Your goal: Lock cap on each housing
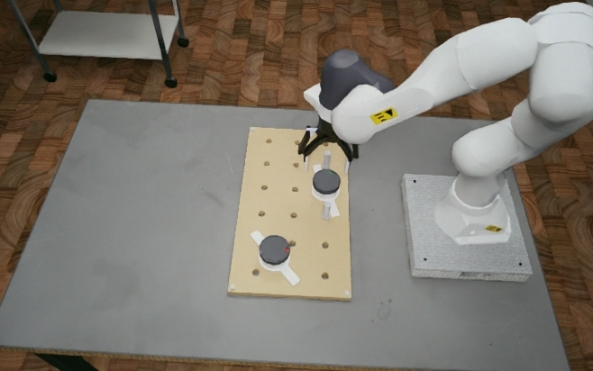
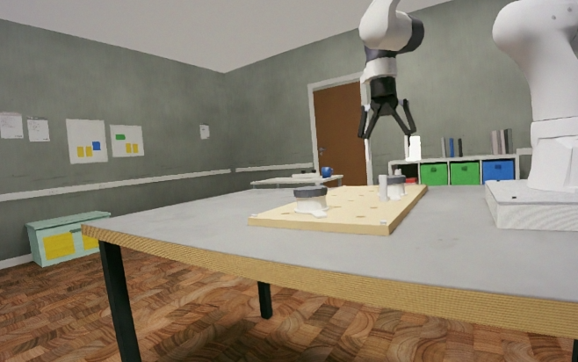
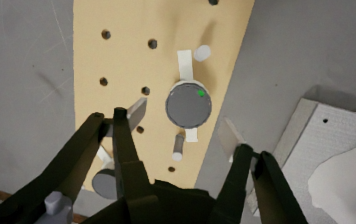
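From above, the claw [image 1: 326, 166] [image 2: 386, 147] [image 3: 183, 115] of a white robot arm [image 1: 491, 58] [image 2: 386, 28] hangs over one end of a pale wooden board [image 1: 279, 200] [image 2: 347, 206] [image 3: 117, 60] with rows of holes, which lies on a grey table [image 1: 149, 216] [image 2: 176, 224] [image 3: 37, 35]; beneath the claw and near its fingertips is a dark round cap with a green mark [image 1: 326, 181] [image 2: 397, 179] [image 3: 188, 105], sitting on an upright white housing [image 1: 325, 195] [image 2: 395, 190] [image 3: 186, 82], with one pale peg [image 1: 326, 160] [image 3: 202, 53] on the claw's side of it and another pale peg [image 1: 326, 211] [image 2: 383, 188] [image 3: 178, 147] on the far side; farther from the claw, toward the board's opposite end, a second dark cap with a red mark [image 1: 274, 249] [image 2: 310, 191] [image 3: 105, 183] tops another upright white housing [image 1: 274, 266] [image 2: 311, 204]; from the side, the claw is well open, its fingers spread and gripping nothing, raised above the green-marked cap with air between them, while the other capped housing stands well apart from it, nearer the viewer; from the wrist, the green-marked cap shows beyond the fingertips, between their two lines and touching neither, and the other cap is partly hidden behind one black finger
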